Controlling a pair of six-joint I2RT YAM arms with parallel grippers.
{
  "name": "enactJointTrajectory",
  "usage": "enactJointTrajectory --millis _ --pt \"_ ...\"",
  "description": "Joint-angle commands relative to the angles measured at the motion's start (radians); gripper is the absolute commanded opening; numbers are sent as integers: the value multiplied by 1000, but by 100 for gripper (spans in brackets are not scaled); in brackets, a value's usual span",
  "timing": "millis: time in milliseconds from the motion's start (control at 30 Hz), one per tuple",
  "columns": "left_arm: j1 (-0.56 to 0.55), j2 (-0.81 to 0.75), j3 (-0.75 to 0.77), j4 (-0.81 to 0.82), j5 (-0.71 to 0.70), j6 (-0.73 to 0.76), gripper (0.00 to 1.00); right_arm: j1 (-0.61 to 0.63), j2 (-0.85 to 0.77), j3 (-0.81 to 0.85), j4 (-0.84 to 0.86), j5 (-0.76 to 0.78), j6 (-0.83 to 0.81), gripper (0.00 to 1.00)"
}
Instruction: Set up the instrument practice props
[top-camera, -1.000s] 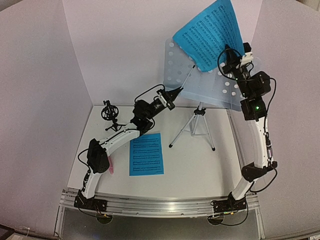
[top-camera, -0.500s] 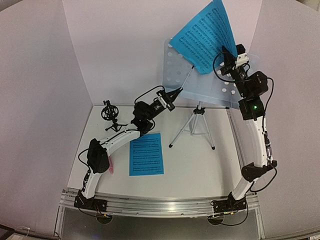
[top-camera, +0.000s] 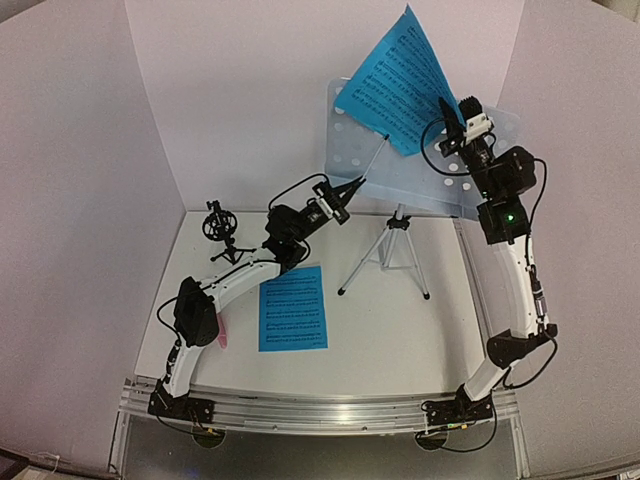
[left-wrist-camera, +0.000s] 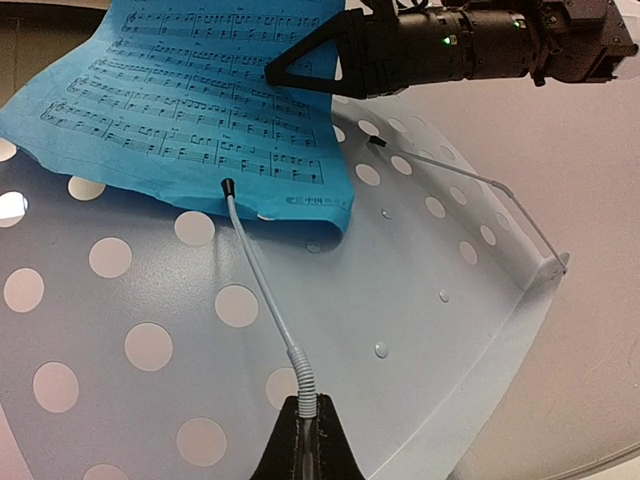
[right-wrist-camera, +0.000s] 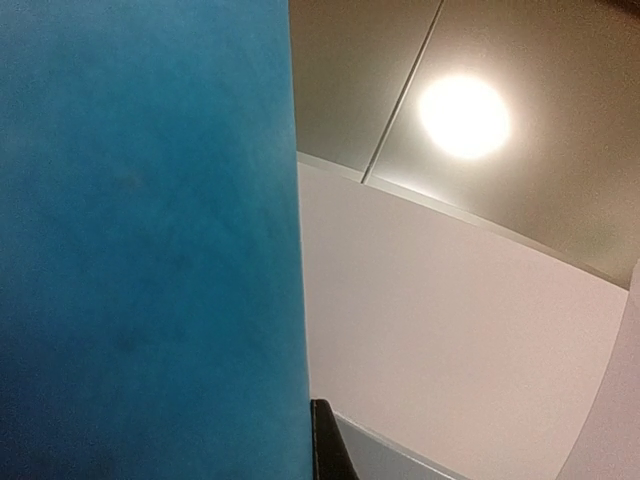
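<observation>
Pink stick microphone (top-camera: 222, 337) lies on the table (top-camera: 400, 330) at far left, mostly hidden under the left arm's elbow. Small black tripod mic holder (top-camera: 218, 228) stands upright at the back left, well apart from the mic.

One blue sheet-music page (top-camera: 293, 307) lies flat on the table, just right of the left arm's lower link and left of the silver tripod (top-camera: 392, 255).

Left gripper (top-camera: 354, 186) reaches up to the lower left edge of the pale blue perforated music stand (top-camera: 425, 185). In its wrist view the jaws are pinched tight on the sprung base of a wire retainer arm (left-wrist-camera: 262, 290). The wire runs up across the desk, and its black tip sits at the bottom edge of the second blue page (left-wrist-camera: 190, 90). Can't tell whether the tip presses on the paper. A second wire arm (left-wrist-camera: 470, 183) lies folded along the desk further right.

The second page is up against the top of the desk, tilted, with its upper corner well above the stand's top edge in the overhead view.

Right gripper (top-camera: 449, 110) is at that page's right edge, jaws closed on the paper. Its own camera shows blurred blue filling the left half, a sliver of black finger (right-wrist-camera: 325, 440), and a ceiling light (right-wrist-camera: 463, 115).
</observation>
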Motion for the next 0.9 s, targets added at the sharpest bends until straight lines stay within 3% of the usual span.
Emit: enactJointTrajectory --millis 0,433,867 --pt "11 -38 -35 10 64 64 0 7 -10 16 59 12 -39 0" --pt "12 -26 1 -17 52 52 0 10 -55 -110 -77 -118 -61 0" --pt "13 -36 -2 -49 38 49 0 10 26 102 -534 -218 -135 0"
